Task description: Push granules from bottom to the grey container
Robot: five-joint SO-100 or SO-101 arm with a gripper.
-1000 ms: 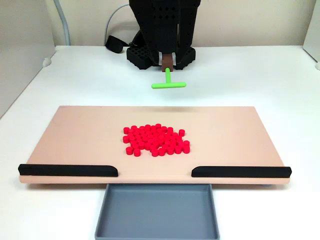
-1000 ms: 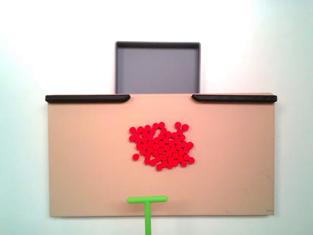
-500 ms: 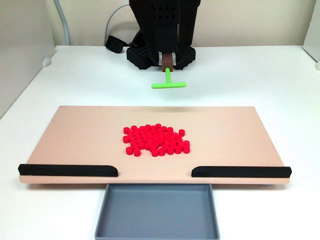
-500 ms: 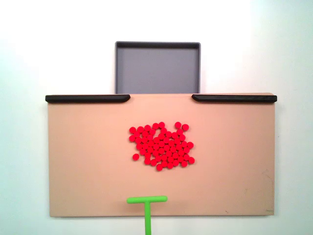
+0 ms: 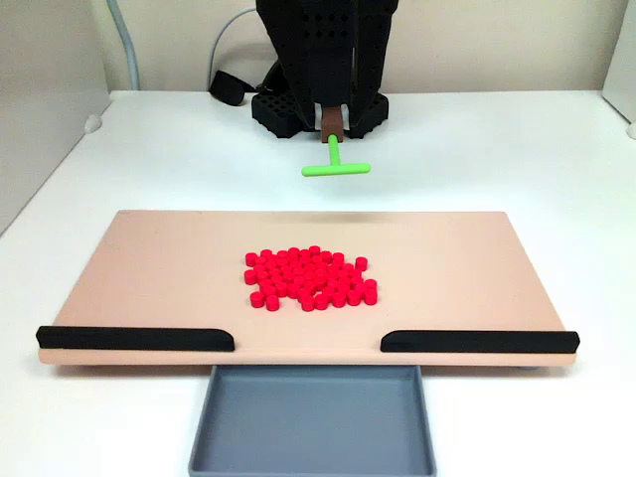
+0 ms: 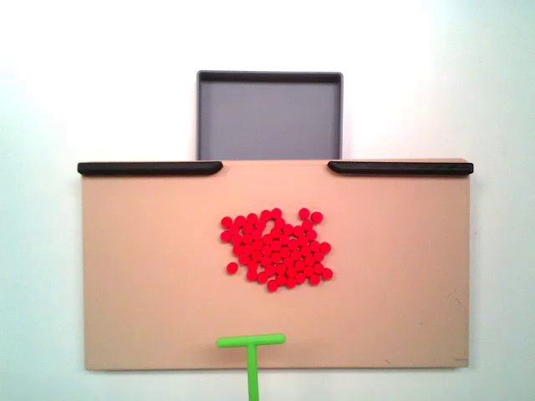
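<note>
- The white worktop (image 5: 517, 149) carries everything: the black arm's base at the far end in the front-on fixed view, the board in the middle, the tray nearest the camera
- The beige board (image 5: 159, 268) lies flat across the middle, with two black strips (image 5: 136, 339) along its near edge in that view and an open gap between them
- The grey container (image 5: 313, 417) sits just past that gap, its rim tucked against the board edge; in the top-down fixed view the grey container (image 6: 269, 117) lies at the top, empty so far
- The granules (image 5: 311, 277) form one loose red patch around the board's centre, well apart from the strips; seen from above, the granules (image 6: 277, 249) line up roughly with the gap
- The green T-shaped tool (image 5: 335, 161) hangs from the pincer (image 5: 332, 123), crossbar lowest; whether the jaws pinch the stem I cannot tell, as the arm's black body hides them
- From above, the tool's crossbar (image 6: 251, 341) sits over the board's bottom edge, its long axis across the push line; granules, gap and tray all lie straight ahead of it, the patch's centre slightly to the right
</note>
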